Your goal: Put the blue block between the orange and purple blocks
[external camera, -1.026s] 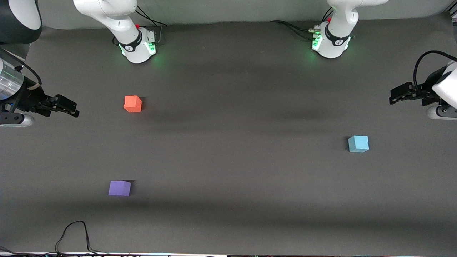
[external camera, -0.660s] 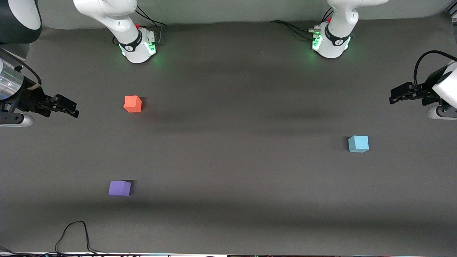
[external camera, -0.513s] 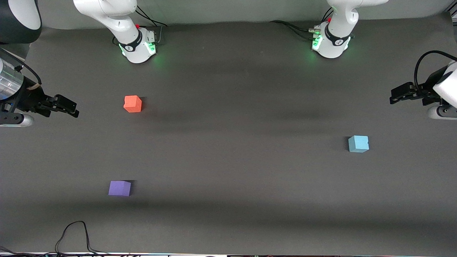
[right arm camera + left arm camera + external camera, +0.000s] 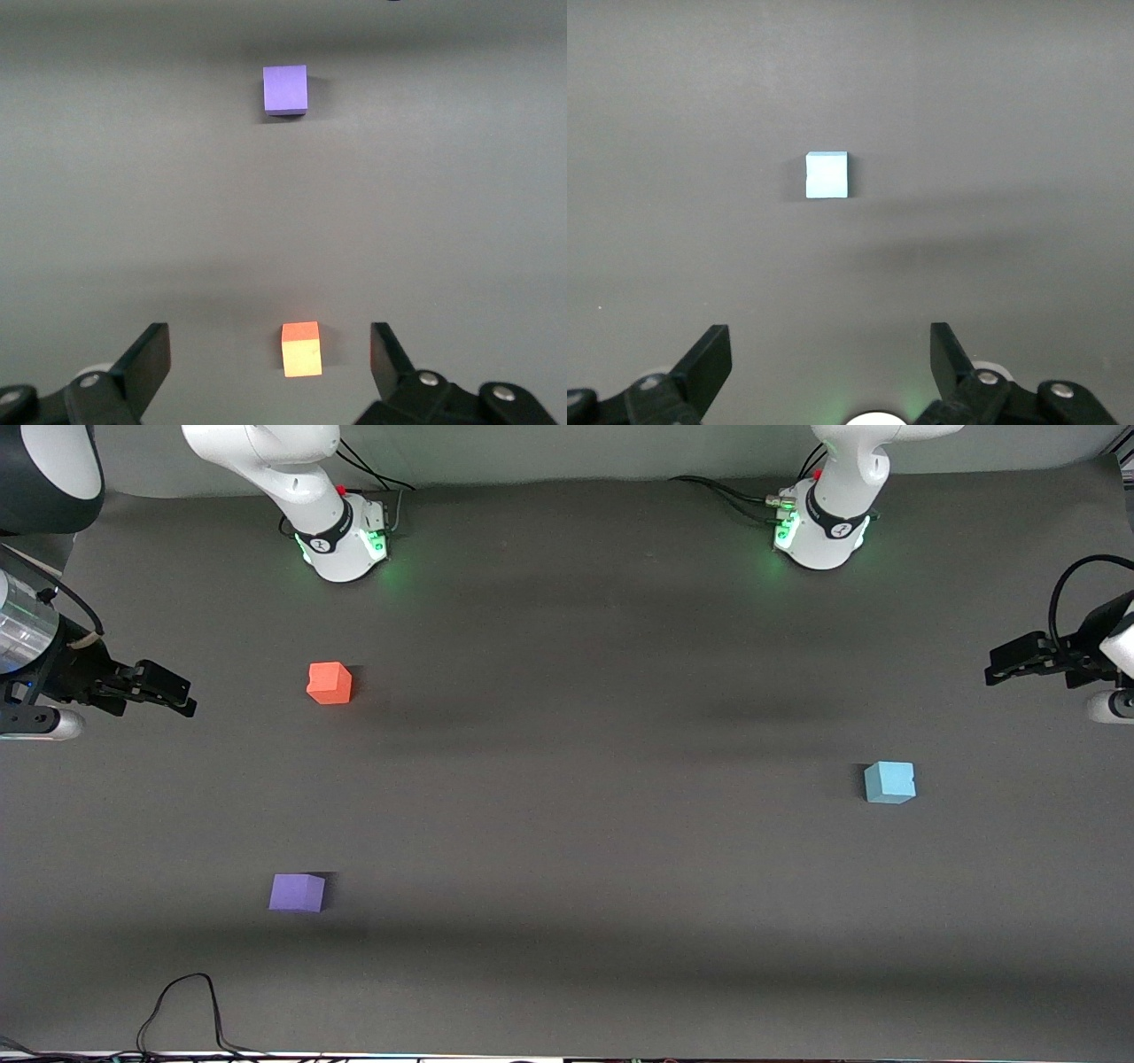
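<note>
The blue block [image 4: 889, 782] lies alone on the dark mat toward the left arm's end; in the left wrist view the blue block [image 4: 827, 174] sits well clear of the fingers. The orange block [image 4: 330, 683] and the purple block [image 4: 297, 892] lie toward the right arm's end, the purple one nearer the front camera. My left gripper [image 4: 994, 671] hovers open and empty over the mat's edge at the left arm's end; it shows too in its own wrist view [image 4: 831, 350]. My right gripper [image 4: 183, 697] waits open and empty. Its wrist view [image 4: 270, 350] shows the orange block [image 4: 301, 349] and the purple block [image 4: 285, 88].
A black cable [image 4: 182, 1001] loops on the mat at the edge nearest the front camera. The two arm bases [image 4: 341, 540] [image 4: 819, 531] stand along the edge farthest from that camera.
My left gripper has drawn a little outward toward the left arm's end of the table, away from the blue block. The blocks and the right arm have not moved.
</note>
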You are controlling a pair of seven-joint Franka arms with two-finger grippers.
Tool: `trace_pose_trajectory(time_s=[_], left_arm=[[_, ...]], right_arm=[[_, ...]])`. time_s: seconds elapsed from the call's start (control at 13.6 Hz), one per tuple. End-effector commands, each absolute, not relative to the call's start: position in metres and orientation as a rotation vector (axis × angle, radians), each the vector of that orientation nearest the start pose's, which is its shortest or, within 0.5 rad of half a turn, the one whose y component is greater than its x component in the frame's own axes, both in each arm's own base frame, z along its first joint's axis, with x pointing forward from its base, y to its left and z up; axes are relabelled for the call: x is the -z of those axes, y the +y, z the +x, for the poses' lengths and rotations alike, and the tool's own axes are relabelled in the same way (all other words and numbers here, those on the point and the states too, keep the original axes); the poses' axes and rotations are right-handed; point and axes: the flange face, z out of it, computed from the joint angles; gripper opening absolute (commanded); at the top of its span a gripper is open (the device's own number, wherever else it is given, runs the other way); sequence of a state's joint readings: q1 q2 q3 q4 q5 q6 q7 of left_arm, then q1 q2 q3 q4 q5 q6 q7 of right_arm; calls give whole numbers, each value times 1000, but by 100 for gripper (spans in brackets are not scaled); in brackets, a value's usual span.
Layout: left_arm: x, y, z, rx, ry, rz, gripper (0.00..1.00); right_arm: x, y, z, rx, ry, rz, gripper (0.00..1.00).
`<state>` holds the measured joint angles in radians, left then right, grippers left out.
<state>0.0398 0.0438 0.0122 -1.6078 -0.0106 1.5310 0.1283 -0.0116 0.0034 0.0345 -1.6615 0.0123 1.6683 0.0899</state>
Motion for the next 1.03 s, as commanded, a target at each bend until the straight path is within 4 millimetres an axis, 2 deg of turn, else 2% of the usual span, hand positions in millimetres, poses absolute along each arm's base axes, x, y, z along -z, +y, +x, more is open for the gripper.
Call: trace_pose_trajectory(time_s=[0.0, 0.22, 0.29, 0.44, 0.66, 0.81, 0.95], left_arm=[[-559, 32, 539, -126, 235, -3132, 100], [-516, 35, 534, -117, 301, -3086, 100], [-499, 37, 533, -108, 368, -3077, 100], [-463, 43, 532, -80, 372, -3077, 100], [-404, 41, 527, -16, 397, -3071, 100], [-366, 41, 533, -18, 393, -3081, 100], [-338, 40, 541, -17, 393, -3083, 100]], right_arm=[[-588, 12, 564, 1, 74, -3148, 100], [-585, 14, 565, -9, 76, -3153, 100], [-585, 14, 566, -9, 68, -3153, 100], [-584, 14, 567, -14, 63, -3153, 100], [-584, 14, 567, -16, 76, -3151, 100], [-582, 15, 567, -21, 64, -3150, 100], [-582, 16, 567, -26, 64, -3148, 100]])
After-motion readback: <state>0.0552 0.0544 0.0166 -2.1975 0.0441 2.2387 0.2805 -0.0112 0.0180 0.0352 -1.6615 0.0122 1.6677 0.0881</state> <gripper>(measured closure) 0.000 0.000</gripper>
